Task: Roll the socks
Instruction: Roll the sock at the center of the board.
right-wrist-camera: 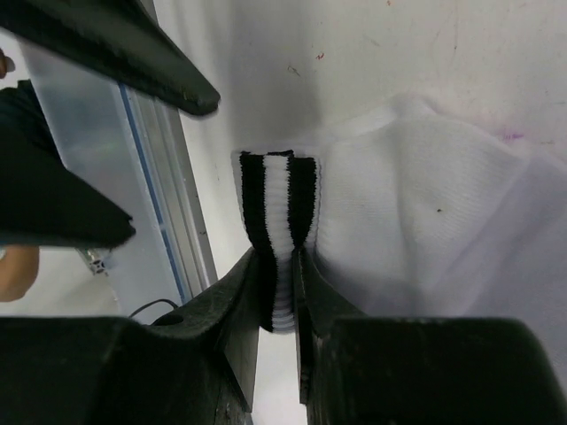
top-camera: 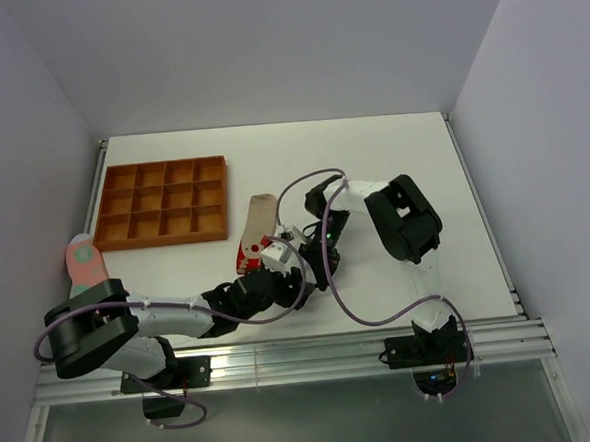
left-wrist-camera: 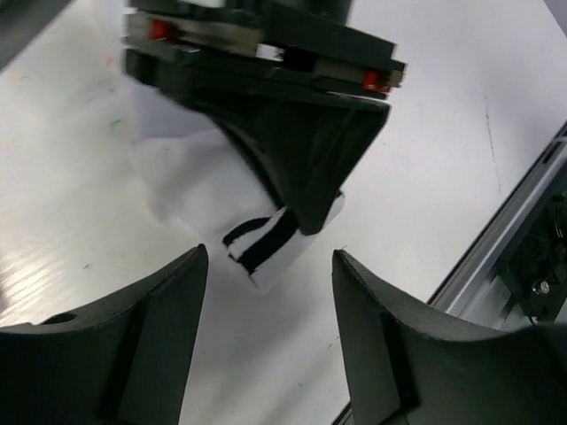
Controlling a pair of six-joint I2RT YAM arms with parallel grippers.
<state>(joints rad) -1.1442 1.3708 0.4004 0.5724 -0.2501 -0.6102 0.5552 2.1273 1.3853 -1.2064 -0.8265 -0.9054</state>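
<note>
The white sock lies bunched on the table, and its black-striped cuff is pinched upright between the fingers of my right gripper. In the left wrist view the same cuff hangs below the right gripper's black body. My left gripper hovers just in front of the cuff, open, with nothing between its fingers. From above, both grippers meet at the table's middle, the left gripper beside the right gripper. A beige sock with a red spotted end lies just behind them.
An orange compartment tray stands at the back left. A pink item lies at the table's left edge. The metal rail of the near table edge runs close to the grippers. White walls enclose the table.
</note>
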